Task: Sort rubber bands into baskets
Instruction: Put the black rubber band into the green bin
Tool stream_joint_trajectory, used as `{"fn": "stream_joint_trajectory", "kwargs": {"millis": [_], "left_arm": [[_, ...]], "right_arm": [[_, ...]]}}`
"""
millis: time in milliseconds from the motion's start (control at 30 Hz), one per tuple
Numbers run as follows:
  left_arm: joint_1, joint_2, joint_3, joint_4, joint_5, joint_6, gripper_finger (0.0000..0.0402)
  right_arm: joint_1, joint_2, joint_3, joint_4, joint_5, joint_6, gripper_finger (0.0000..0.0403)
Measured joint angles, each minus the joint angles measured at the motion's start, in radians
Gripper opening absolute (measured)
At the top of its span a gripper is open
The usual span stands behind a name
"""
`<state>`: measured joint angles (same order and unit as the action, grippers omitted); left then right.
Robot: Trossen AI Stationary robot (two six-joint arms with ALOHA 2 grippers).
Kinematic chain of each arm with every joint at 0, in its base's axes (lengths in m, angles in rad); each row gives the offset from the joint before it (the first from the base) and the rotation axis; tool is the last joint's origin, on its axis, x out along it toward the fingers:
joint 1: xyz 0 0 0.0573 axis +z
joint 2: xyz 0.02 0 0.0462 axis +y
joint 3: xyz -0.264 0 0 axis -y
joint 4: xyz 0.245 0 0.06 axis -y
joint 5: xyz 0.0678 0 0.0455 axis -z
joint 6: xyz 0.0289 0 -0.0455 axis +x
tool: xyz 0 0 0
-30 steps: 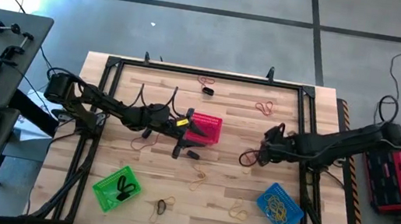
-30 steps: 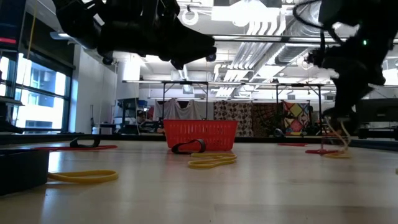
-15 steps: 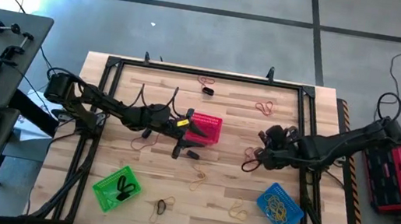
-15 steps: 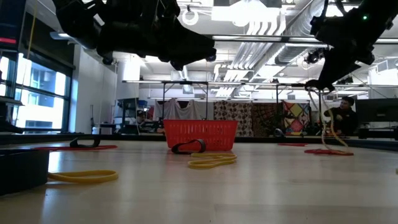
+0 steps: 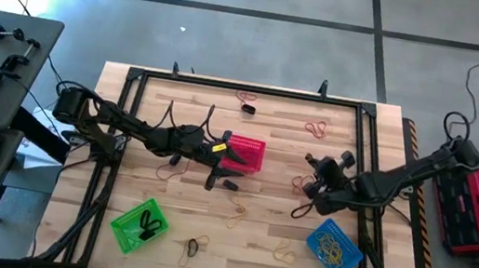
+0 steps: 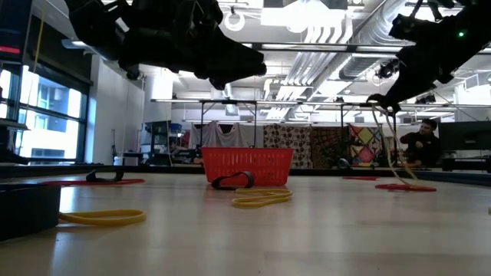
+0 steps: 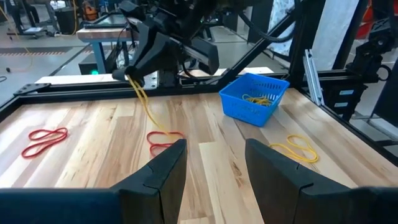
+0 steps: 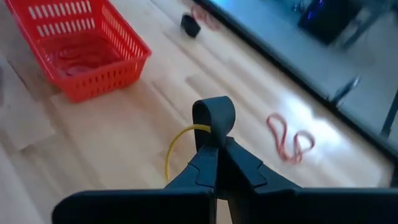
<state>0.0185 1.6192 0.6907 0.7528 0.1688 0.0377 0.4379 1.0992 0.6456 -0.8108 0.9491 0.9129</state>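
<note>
The right end effector is carrying a pinched yellow rubber band toward the blue basket; the left end effector is waiting partly open, with many bands still lying on the surface.

high: straight down | low: tabletop level | both show red basket

You see two matte black jointed arms with looping black cables; left gripper shows broad, wedge-shaped dark fingers.
</note>
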Motion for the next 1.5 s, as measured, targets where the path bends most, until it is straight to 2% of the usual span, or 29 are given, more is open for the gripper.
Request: {"fn": "stream_joint_trajectory", "kwargs": {"millis": [400, 533, 700, 800, 967, 1200, 1300, 1433, 1500], "left_arm": [[0.0, 0.0, 0.0, -0.001, 0.0, -0.001, 0.0156], [0.0, 0.0, 0.0, -0.002, 0.0, -0.001, 0.0156], [0.0, 0.0, 0.0, -0.001, 0.0, -0.001, 0.0156], [0.0, 0.0, 0.0, -0.001, 0.0, -0.002, 0.0156], [0.0, 0.0, 0.0, -0.001, 0.0, -0.008, 0.0156], [-0.001, 0.0, 0.0, -0.001, 0.0, -0.01, 0.0156], [-0.002, 0.0, 0.0, -0.002, 0.0, -0.01, 0.0156], [-0.002, 0.0, 0.0, -0.007, 0.0, -0.01, 0.0156], [-0.002, 0.0, 0.0, -0.007, 0.0, -0.01, 0.0156]], "right_arm": [[0.048, 0.0, -0.127, 0.161, 0.338, -0.264, 0.0002], [0.048, 0.0, -0.133, 0.165, 0.386, -0.265, 0.0005], [0.047, 0.0, -0.13, 0.191, 0.385, -0.267, 0.0029], [0.047, 0.0, -0.13, 0.195, 0.35, -0.267, 0.0036], [0.047, 0.0, -0.13, 0.195, 0.325, -0.267, 0.0006], [0.047, 0.0, -0.129, 0.22, 0.242, -0.267, 0.0002], [0.047, 0.0, -0.129, 0.232, 0.116, -0.251, 0.0005], [0.028, 0.0, -0.134, 0.22, -0.118, -0.093, 0.0005], [0.02, 0.003, -0.152, 0.218, -0.189, -0.01, 0.0005]]}}
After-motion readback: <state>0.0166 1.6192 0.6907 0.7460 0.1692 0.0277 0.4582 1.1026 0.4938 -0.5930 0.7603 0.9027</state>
